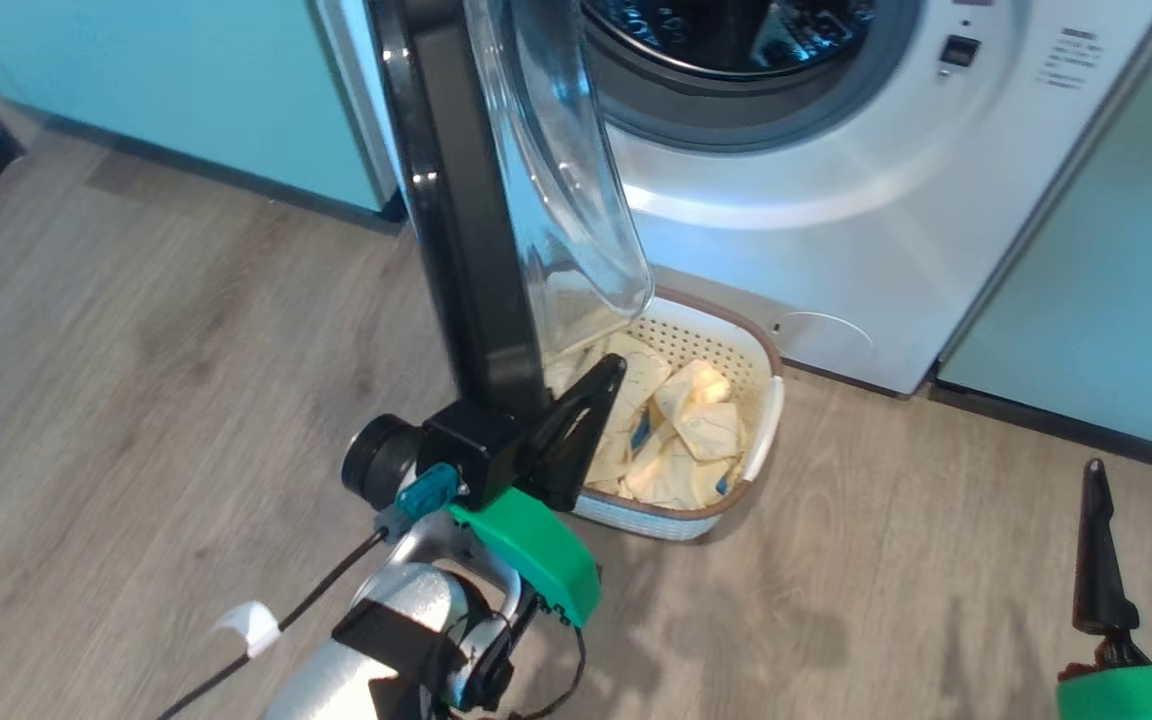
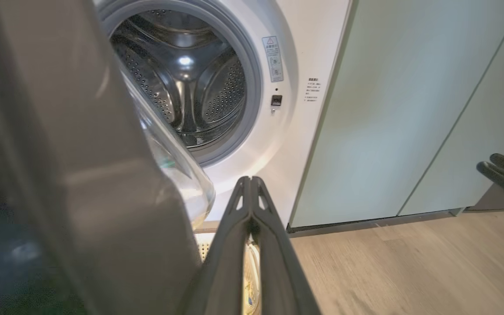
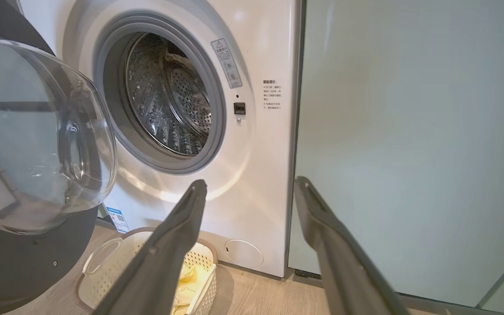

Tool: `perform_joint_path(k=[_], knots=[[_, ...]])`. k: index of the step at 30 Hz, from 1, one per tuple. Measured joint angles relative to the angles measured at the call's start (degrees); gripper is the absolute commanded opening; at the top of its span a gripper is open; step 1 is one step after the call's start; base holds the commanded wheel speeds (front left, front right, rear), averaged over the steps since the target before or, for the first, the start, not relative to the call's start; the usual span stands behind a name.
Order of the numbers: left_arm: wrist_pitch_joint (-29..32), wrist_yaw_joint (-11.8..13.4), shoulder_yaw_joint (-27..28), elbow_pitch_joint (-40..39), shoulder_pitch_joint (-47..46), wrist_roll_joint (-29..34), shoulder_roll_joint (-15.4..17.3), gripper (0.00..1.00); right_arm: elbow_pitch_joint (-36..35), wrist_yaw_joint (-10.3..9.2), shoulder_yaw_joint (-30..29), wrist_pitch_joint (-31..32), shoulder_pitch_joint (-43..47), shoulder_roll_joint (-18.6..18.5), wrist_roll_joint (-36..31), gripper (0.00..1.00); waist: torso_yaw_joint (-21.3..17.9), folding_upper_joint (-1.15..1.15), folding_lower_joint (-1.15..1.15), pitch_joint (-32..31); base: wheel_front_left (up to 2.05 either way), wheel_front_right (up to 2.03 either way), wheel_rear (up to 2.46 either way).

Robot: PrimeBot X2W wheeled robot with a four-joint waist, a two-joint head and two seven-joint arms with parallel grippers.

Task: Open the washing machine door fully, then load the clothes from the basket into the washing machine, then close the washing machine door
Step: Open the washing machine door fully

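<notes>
Closest in is the left gripper (image 1: pixel 608 372), its two long dark fingers pressed together with nothing between them. It stands just beside the lower end of the large round washing machine door (image 1: pixel 456 200) with its wide glossy black rim; whether a finger touches that rim I cannot tell. From the head view the door stands edge-on, sticking out roughly square from the big white front-loading washing machine (image 1: pixel 836 230). I judge it only part open, and the push it needs goes toward 9 o'clock, away from the shiny steel drum (image 3: pixel 169 96). The closed fingers sit on the door's inner, glass-bowl side, which is the right side for that push.

The small cream-white perforated plastic basket (image 1: pixel 711 345) sits on the pale wood floor (image 1: pixel 136 350) close before the machine. It lies at 3 o'clock from the left gripper and just beside it, with its far left corner tucked under the door's clear bowl (an awkward overhang for any reach from above). Its long axis looks to run about 10 to 4 o'clock. The pale yellow soft clothes (image 1: pixel 686 430) lie heaped inside it, none in the drum yet.

The right gripper (image 1: pixel 1146 475) hangs with its fingers spread wide and empty, well apart, with the basket at its 10 o'clock. The left arm is plainly the nearer.
</notes>
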Motion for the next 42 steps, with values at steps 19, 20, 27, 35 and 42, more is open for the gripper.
perform_joint_path(k=[19,20,27,35,42], knots=[[-1.2,2.6,0.8,-1.2,5.4,0.7,2.1,0.00,0.0,0.00,-1.9,0.0,0.1,0.0,-1.6,1.00,8.7,0.00,0.00,-1.4,0.00,0.00,0.00],[-1.3,2.8,1.4,-1.2,5.7,0.7,2.3,0.00,0.0,0.00,-1.9,0.0,0.1,0.0,-1.6,1.00,9.1,0.00,0.00,-1.5,0.00,0.00,0.00],[-2.9,4.9,4.5,-0.7,6.0,0.3,4.0,0.00,0.0,0.00,-2.0,0.0,0.2,0.0,-1.6,1.00,10.6,0.00,0.00,-1.9,0.00,0.00,0.00],[-5.5,5.7,8.4,2.8,5.9,0.1,6.1,0.00,0.1,0.00,-2.0,0.0,0.2,0.0,-1.6,1.00,10.9,0.00,0.00,-1.5,0.00,0.00,0.00],[-8.5,7.7,12.1,6.8,5.5,0.1,7.9,0.00,0.4,0.00,-1.8,0.0,0.1,0.0,-1.6,1.00,9.9,0.00,0.00,-1.2,0.00,0.00,0.00]])
